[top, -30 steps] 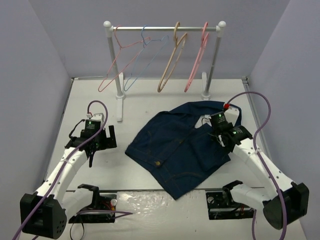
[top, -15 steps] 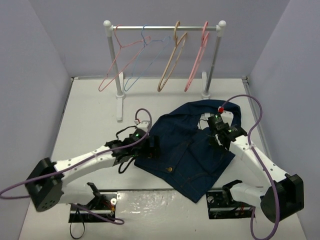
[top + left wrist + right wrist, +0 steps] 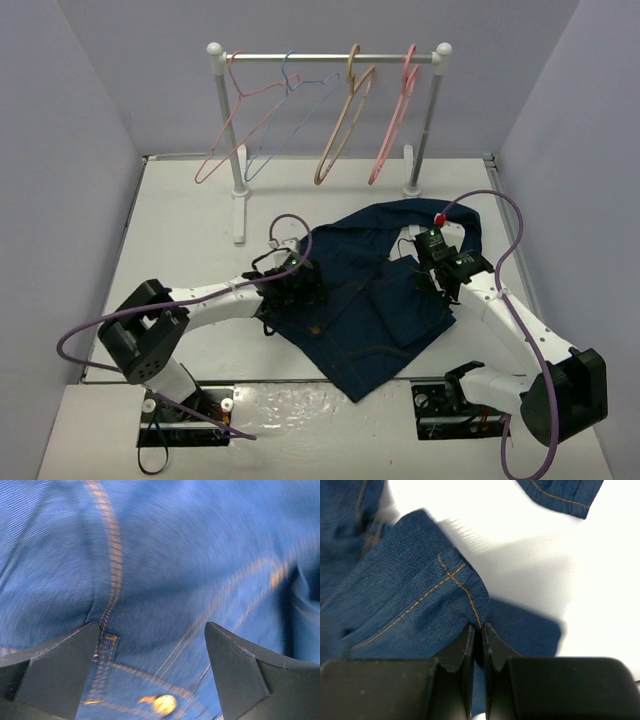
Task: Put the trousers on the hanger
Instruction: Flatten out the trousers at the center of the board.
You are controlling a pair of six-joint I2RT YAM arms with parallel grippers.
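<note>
Left pincer (image 3: pixel 151 627) now above trousers (image 3: pixel 375 315), hanger (image 3: pixel 340 135) on rail (image 3: pixel 320 57) well beyond

High rear overview, both wrist views close above trousers (image 3: pixel 360 300)

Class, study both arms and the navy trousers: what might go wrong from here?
The right pincer pinches only a thin edge fold of the dark navy cloth trousers; it may slip out on lifting. The open left pincer hangs over the round brass-coloured button; closing there may catch metal, not cloth.
</note>
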